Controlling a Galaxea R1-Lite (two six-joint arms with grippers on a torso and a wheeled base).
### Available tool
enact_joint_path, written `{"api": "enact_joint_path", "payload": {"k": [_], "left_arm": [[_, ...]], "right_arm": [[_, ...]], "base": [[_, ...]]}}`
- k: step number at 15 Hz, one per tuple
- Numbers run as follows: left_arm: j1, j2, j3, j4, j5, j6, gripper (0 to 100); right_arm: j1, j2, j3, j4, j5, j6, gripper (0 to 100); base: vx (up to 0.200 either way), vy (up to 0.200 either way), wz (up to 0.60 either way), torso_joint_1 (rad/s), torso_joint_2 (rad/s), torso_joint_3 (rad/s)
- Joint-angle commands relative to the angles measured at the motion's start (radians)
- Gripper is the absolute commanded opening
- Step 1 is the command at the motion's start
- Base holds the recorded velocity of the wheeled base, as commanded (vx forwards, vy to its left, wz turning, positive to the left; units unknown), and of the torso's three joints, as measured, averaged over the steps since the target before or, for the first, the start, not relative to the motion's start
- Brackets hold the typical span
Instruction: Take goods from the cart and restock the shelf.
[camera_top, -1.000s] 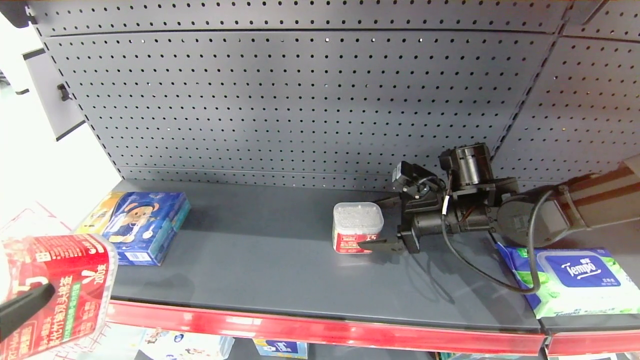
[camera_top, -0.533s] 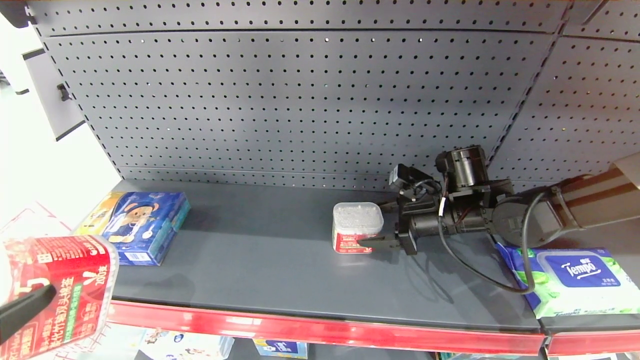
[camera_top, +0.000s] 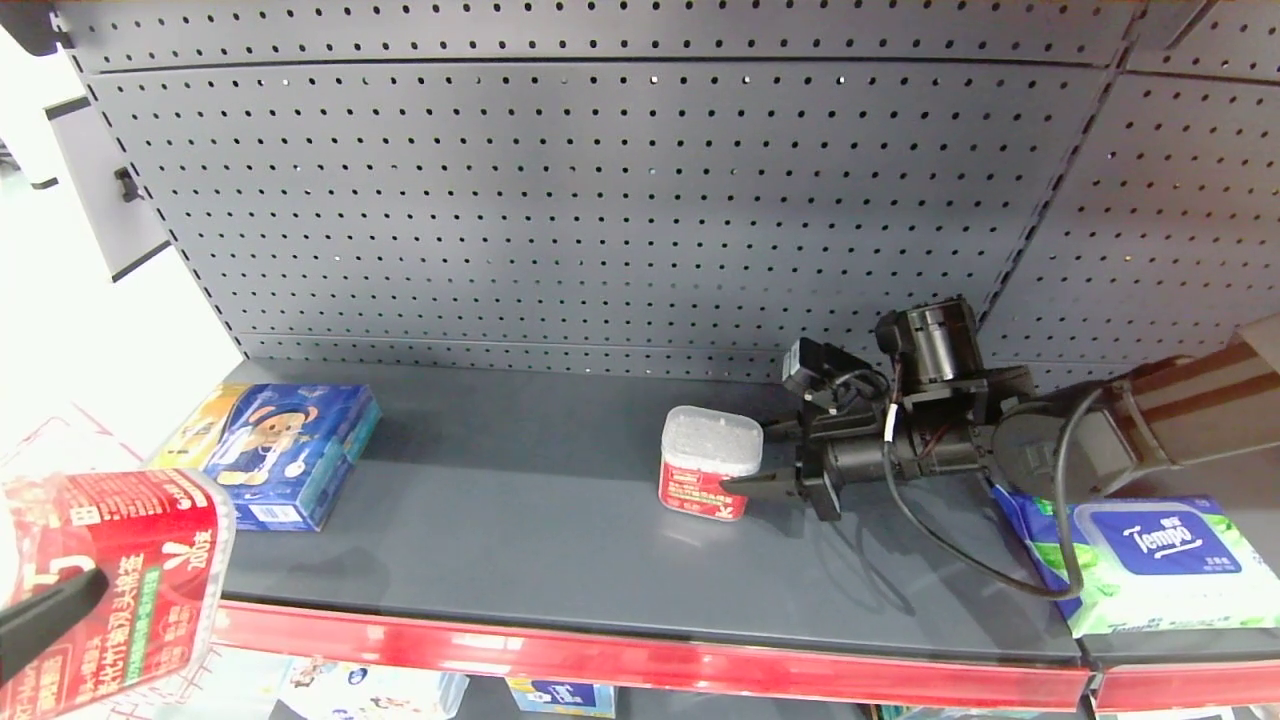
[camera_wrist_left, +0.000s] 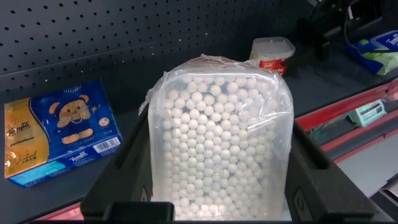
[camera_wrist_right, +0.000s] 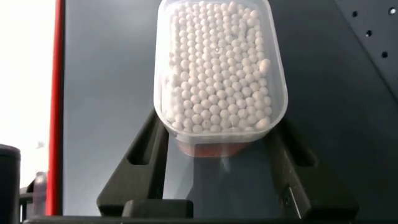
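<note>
A small tub of cotton swabs (camera_top: 710, 462) with a red label sits tilted on the grey shelf (camera_top: 520, 530) at centre right. My right gripper (camera_top: 752, 456) is shut on it from the right, one finger on each side. The right wrist view shows that tub (camera_wrist_right: 217, 68) wedged between the right gripper's (camera_wrist_right: 217, 158) fingers. A second, larger tub of cotton swabs (camera_top: 120, 580) is held at the lower left, in front of the shelf edge. My left gripper (camera_wrist_left: 217, 177) is shut on this tub (camera_wrist_left: 217, 118).
A blue box with a bear picture (camera_top: 285, 450) lies at the shelf's left end. A pack of wet wipes (camera_top: 1140, 560) lies at the right end. A pegboard wall (camera_top: 600, 200) backs the shelf, and a red strip (camera_top: 640, 660) lines its front edge.
The tub in my right gripper has tipped from upright to tilted and shifted slightly left and forward with the gripper. The left arm and its tub have stayed put.
</note>
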Motion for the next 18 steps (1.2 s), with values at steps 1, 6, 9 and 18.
{"api": "enact_joint_path", "payload": {"k": [1,6,9,18], "left_arm": [[0.0,-0.001,0.0,0.0,0.0,0.0,0],[0.0,-0.002,0.0,0.0,-0.002,0.0,0],[0.0,-0.002,0.0,0.0,-0.002,0.0,0],[0.0,-0.006,0.0,0.0,-0.002,0.0,0]], "right_arm": [[0.0,-0.056,0.046,0.0,0.005,-0.005,0],[0.04,-0.195,0.216,0.0,0.008,-0.016,0],[0.065,-0.235,0.333,0.0,0.005,-0.077,0],[0.086,-0.24,0.357,0.0,-0.001,-0.088,0]], "base": [[0.0,0.0,0.0,0.0,0.0,0.0],[0.0,0.0,0.0,0.0,0.0,0.0],[0.0,0.0,0.0,0.0,0.0,0.0],[0.0,0.0,0.0,0.0,0.0,0.0]]}}
